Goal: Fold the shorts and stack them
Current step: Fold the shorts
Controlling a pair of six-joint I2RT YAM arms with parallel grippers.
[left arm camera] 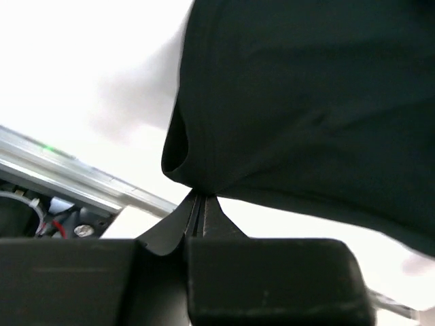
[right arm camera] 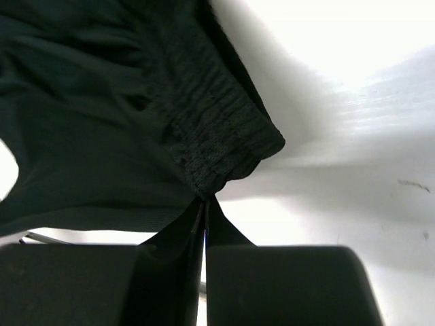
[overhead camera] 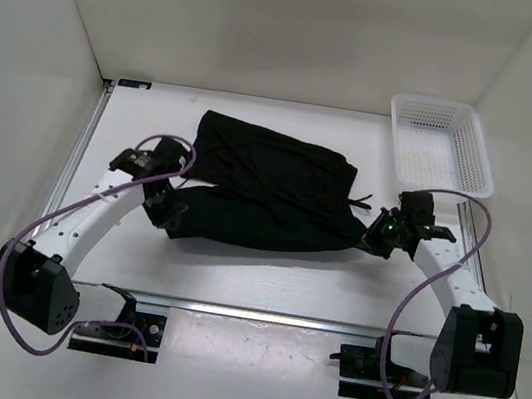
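The black shorts (overhead camera: 267, 190) lie spread across the middle of the white table, their near part lifted at both ends. My left gripper (overhead camera: 167, 210) is shut on the shorts' lower left corner; in the left wrist view the fabric (left arm camera: 306, 102) hangs from the closed fingertips (left arm camera: 200, 197). My right gripper (overhead camera: 371, 239) is shut on the ribbed waistband corner (right arm camera: 217, 136) at the shorts' right end, pinched at the fingertips (right arm camera: 206, 198). A thin drawstring (overhead camera: 359, 200) trails off near the right end.
A white mesh basket (overhead camera: 441, 143) stands at the back right of the table. A metal rail (overhead camera: 248, 313) runs along the near edge between the arm bases. White walls enclose the table on the left, back and right.
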